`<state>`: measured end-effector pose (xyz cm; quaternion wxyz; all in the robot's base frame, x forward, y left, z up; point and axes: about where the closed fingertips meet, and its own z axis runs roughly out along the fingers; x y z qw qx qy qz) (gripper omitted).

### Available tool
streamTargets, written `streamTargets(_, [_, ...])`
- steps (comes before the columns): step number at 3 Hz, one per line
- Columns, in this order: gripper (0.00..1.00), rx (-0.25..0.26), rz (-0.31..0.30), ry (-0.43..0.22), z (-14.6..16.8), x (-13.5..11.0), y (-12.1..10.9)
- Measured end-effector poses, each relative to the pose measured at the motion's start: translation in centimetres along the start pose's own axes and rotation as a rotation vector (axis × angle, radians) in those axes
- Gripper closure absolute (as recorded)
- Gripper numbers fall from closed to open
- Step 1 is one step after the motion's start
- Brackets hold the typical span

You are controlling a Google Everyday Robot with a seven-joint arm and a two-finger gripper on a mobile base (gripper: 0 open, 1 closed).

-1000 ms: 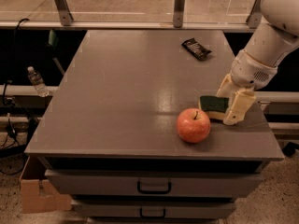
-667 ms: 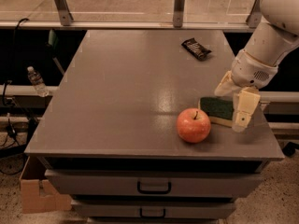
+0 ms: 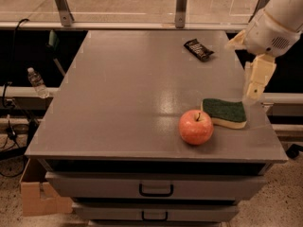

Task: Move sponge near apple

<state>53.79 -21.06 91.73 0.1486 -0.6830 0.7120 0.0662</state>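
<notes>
The sponge [image 3: 224, 112], dark green on top with pale yellow foam below, lies flat on the grey table [image 3: 128, 89] near its right front corner. The red-orange apple [image 3: 196, 126] stands just to its left and front, almost touching it. My gripper [image 3: 247, 63] hangs above and to the right of the sponge, lifted clear of it. It is open and empty. One pale finger [image 3: 257, 79] points down towards the sponge's right end.
A small black snack wrapper [image 3: 198, 49] lies at the table's back right. Drawers with handles [image 3: 156, 190] sit below the tabletop. A water bottle [image 3: 36, 82] and a cardboard box [image 3: 38, 197] are to the left. A railing runs behind the table.
The gripper has let go of the sponge and risen up. The sponge now lies uncovered beside the apple.
</notes>
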Motion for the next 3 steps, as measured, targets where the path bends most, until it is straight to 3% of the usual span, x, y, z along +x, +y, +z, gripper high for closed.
streamTargets(2, [0.0,0.314,-0.093,-0.189,-12.2,-6.2,-4.8])
streamTargets(3, [0.0,0.352,-0.101,-0.205,-13.6,-6.7,-5.3])
